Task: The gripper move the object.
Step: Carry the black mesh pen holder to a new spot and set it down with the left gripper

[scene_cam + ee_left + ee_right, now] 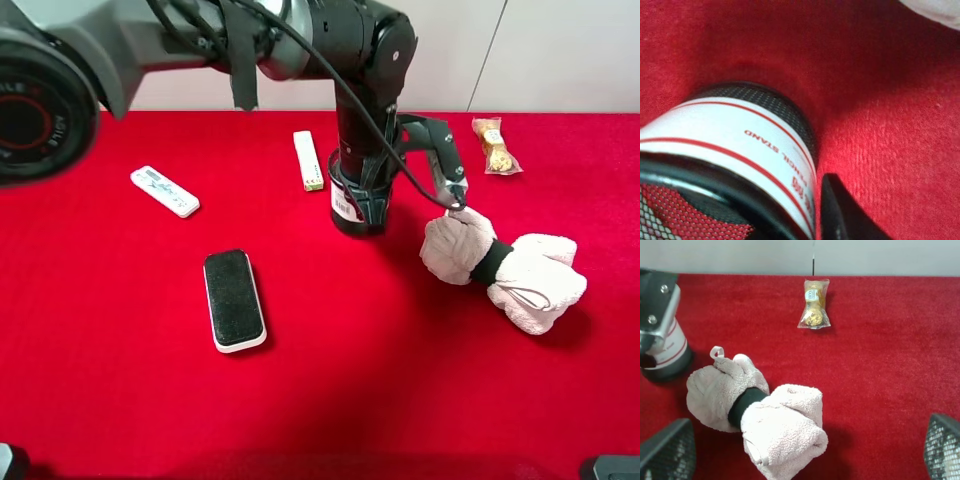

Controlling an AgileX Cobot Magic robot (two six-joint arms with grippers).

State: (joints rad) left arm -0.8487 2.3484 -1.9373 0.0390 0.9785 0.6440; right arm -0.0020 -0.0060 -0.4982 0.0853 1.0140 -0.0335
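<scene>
The pencil cup's (765, 102) white label (715, 125) reads "PENCIL STAND" in red capitals, upside down in the left wrist view. Larger red print beside it is blurred. The arm joint (40, 115) partly shows "AGILE".

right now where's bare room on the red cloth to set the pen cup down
Widest bare red cloth: the near strip in front of the eraser block and the rolled towel, plus the gap between them. Also the near-left corner in front of the flat white device. Crowded around the pen cup: towel, white-green stick and snack packet close by.
</scene>
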